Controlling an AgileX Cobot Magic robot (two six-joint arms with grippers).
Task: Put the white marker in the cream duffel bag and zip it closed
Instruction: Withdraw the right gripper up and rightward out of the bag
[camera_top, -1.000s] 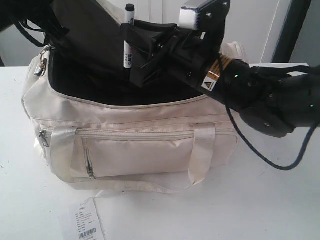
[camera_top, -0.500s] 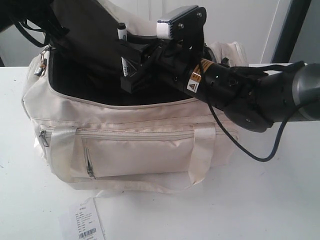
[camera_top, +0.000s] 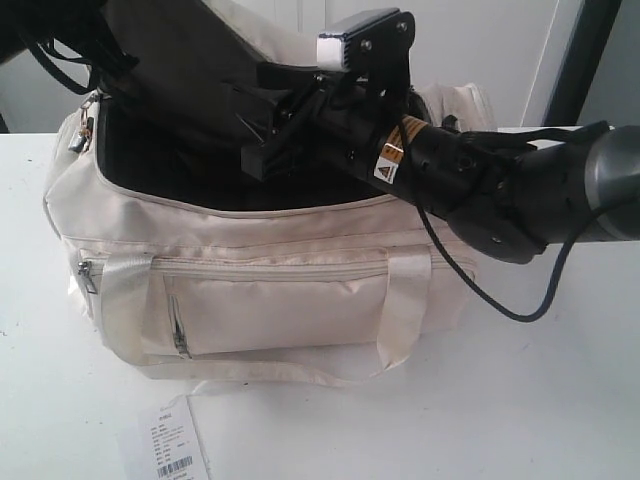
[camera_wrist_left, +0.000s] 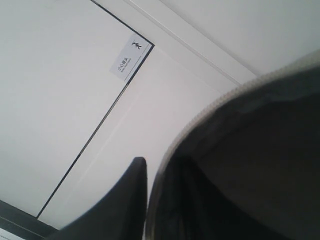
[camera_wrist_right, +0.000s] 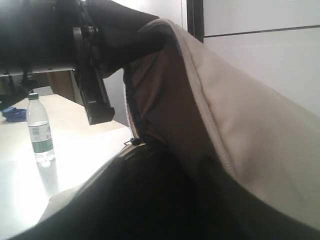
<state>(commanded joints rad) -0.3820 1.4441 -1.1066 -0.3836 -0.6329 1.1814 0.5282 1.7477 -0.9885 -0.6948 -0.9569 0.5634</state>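
Currently one cream bag (camera_top: 300, 300) lies unzipped on the counter (camera_top: 520, 400), one paper tag (camera_top: 165, 445) beside it. Over its mouth the right gripper (camera_top: 262, 118) hovers, spread and empty; marker hidden; left gripper (camera_wrist_left: 136, 185) shut.

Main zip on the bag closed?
No, the bag gapes wide open along its top and shows its dark inside.

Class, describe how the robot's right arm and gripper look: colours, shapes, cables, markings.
The right arm is glossy black and rounded, turning grey at its far segment. A warning-triangle label sits near the wrist, a thin black cable loops beneath, and a white-faced camera block rides on top. The right gripper is black and angular.
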